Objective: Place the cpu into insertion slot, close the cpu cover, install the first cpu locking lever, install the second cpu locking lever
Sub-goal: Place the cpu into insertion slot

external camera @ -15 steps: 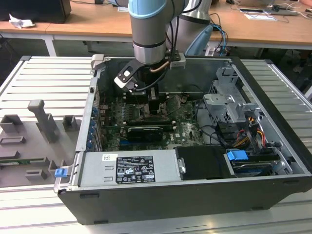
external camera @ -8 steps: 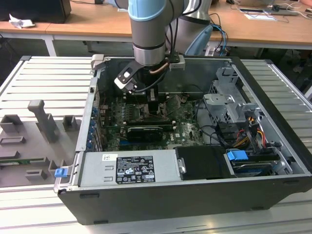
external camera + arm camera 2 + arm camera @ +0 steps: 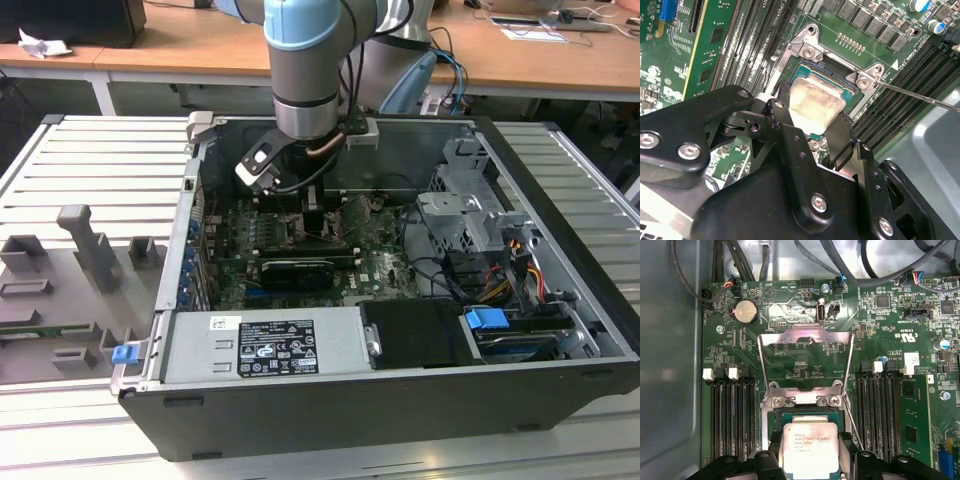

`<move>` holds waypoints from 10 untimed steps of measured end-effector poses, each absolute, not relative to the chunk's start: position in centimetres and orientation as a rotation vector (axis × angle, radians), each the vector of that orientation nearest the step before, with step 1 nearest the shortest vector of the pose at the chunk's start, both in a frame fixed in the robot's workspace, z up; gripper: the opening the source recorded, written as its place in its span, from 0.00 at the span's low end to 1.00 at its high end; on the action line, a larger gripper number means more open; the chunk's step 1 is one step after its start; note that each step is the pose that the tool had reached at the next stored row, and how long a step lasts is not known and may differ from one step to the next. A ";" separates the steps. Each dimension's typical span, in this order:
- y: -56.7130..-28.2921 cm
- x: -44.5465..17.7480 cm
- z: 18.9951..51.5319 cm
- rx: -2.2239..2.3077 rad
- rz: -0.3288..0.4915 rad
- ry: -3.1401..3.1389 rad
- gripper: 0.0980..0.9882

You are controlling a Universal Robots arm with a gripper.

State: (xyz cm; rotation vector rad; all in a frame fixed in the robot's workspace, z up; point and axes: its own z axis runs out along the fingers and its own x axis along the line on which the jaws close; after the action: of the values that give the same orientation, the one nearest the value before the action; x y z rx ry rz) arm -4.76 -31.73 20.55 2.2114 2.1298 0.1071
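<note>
Cpu [image 3: 807, 442]: flat square chip, pale silvery metal face with small print, thin green edge seen around lid.

Handling, as judged: light, stiff, smooth-faced. Underside contacts likely fragile. Best taken by two opposite edges only, kept level, no pressure on face.

Claw [image 3: 814, 125] closed narrow on cpu, black fingers [image 3: 785, 112] set against opposite sides.

Cpu held at insertion slot [image 3: 832, 62]; whether seated cannot be told.

Cpu cover [image 3: 805, 336] swung up, open. Locking lever [image 3: 920, 97] seen as thin rod, angled away from slot frame.
</note>
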 end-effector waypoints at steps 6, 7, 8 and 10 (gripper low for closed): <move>-31.6 -4.8 20.2 2.211 0.107 2.130 0.48; -31.6 -4.8 20.2 2.211 0.107 2.130 0.48; -31.6 -4.8 20.2 2.211 0.107 2.130 0.50; -31.6 -4.8 20.2 2.211 0.107 2.130 0.64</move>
State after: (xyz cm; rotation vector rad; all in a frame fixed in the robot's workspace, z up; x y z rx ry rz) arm -4.75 -31.56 20.19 2.2111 2.1297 0.1068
